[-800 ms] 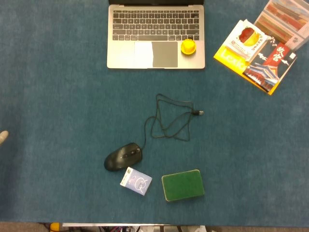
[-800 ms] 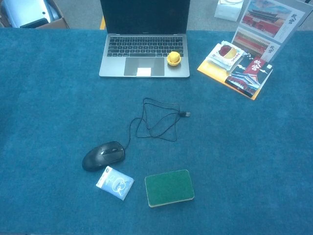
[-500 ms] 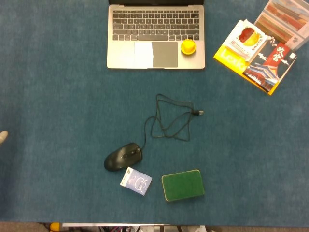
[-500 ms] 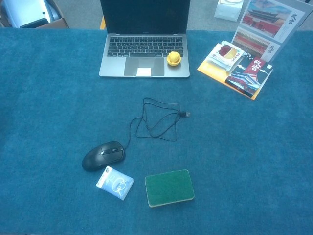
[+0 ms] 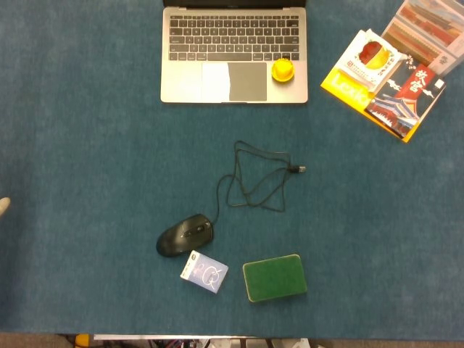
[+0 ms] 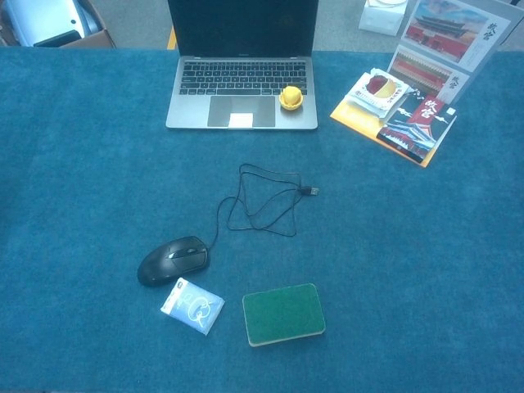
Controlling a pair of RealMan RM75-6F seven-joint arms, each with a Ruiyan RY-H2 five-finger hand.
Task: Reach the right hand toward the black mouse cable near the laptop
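Pale and small, a sliver of the left hand [image 5: 3,206] is peeking in at the far left edge of the head view, too little of it showing to tell whether its fingers are apart or curled; moving rightward across the blue cloth table [image 5: 87,145], the black mouse [image 5: 184,235] is lying with its nose pointing up and right, and a small white packet [image 5: 204,272] is sitting just below it, nearly touching; from the mouse, the black mouse cable [image 5: 255,181] is trailing up into loose overlapping loops in the middle of the table, below the laptop [image 5: 233,52] and well apart from it, its plug [image 5: 298,170] pointing right, probably because it is lying unplugged and slack; a yellow ball [image 5: 282,69] is resting on the laptop's palm rest beside the trackpad; a green pad [image 5: 274,278] is lying below the loops; further right, a stack of booklets [image 5: 384,76] is fanning out near the top corner; the right hand is appearing in neither view, so the reach is seemingly just beginning.
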